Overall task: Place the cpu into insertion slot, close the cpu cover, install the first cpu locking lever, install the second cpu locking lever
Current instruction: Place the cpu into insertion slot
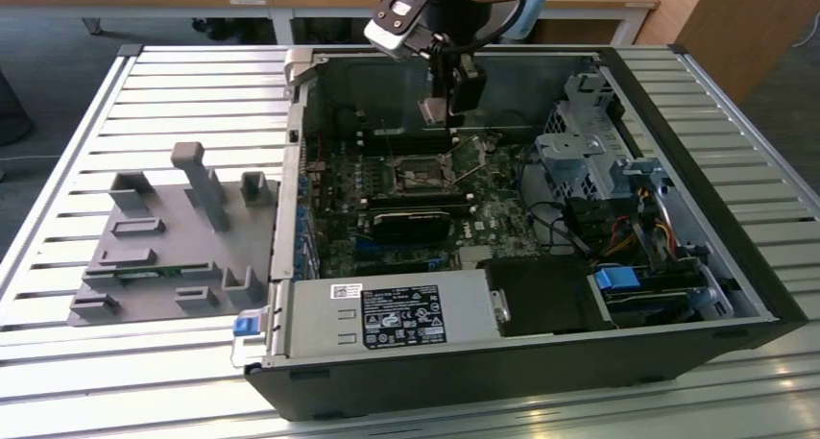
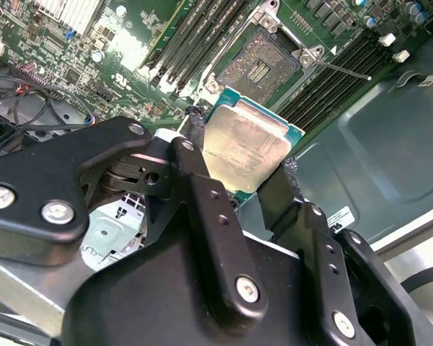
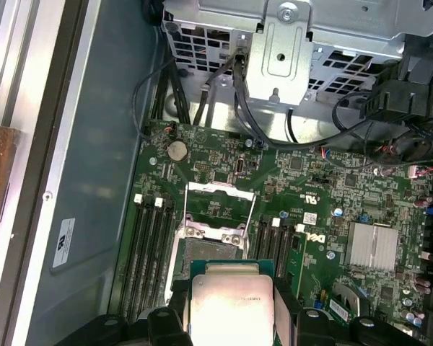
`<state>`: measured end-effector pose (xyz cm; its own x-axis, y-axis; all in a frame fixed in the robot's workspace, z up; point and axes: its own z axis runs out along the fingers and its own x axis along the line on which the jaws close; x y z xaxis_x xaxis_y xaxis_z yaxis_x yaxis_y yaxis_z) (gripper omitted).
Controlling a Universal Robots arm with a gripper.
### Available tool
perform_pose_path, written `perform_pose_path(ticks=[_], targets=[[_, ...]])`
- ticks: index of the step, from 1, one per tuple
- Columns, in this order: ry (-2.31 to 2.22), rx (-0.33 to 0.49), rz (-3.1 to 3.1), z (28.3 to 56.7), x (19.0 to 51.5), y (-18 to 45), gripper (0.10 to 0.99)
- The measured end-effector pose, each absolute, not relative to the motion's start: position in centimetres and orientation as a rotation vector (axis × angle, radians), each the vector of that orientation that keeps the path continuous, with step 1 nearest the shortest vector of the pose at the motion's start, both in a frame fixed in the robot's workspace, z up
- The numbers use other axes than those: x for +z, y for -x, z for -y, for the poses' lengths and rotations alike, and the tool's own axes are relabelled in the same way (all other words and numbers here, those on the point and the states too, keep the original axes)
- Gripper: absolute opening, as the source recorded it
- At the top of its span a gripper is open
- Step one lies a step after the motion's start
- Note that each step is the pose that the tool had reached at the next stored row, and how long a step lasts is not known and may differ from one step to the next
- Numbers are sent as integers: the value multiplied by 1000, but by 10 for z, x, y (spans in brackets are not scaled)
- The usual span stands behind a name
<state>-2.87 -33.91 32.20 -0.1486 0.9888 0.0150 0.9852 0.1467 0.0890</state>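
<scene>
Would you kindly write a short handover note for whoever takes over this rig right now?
Gripper: shut on the cpu, gripping it by two opposite edges, up above the board inside the open computer case.
Insertion slot: uncovered, with nothing seated in it; the cpu hangs close by it in both wrist views.
Cpu cover: swung open, off the slot.
Done: the cpu is in the grip and near the slot.
Left: seating the cpu, closing the cover, and both locking levers.
</scene>
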Motion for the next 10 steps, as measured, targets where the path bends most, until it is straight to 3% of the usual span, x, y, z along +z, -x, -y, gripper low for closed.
perform_pose_path(ticks=[10], targets=[[-2019,120,-2343,339,320,29,541]])
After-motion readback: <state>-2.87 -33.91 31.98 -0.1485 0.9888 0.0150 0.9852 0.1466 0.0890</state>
